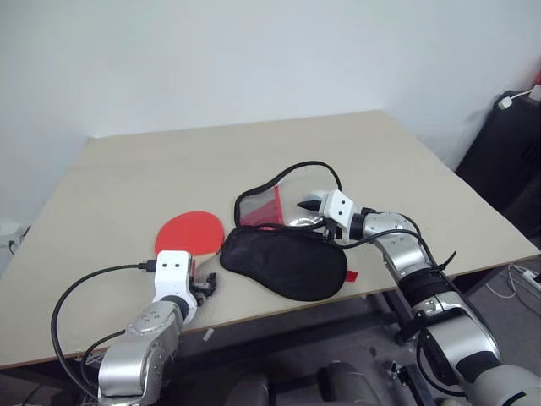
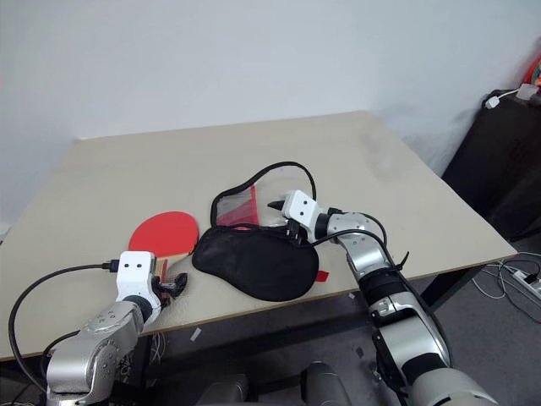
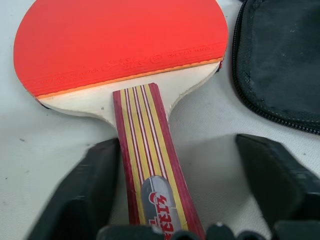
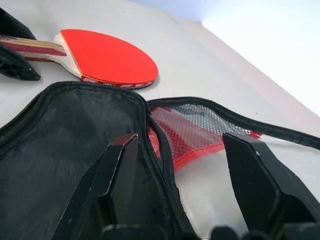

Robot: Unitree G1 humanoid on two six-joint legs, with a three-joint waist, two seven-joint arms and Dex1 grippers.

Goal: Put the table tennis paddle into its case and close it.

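Looking down, we count one table tennis paddle (image 1: 189, 231), smooth red rubber with a striped wooden handle, flat on the pale worktop (image 1: 127, 169) beside one unzipped soft black fabric case (image 1: 283, 260). Our left gripper (image 3: 187, 190) straddles the handle, fingers apart; our right gripper (image 4: 182, 190), also apart, straddles the case's zipper rim.
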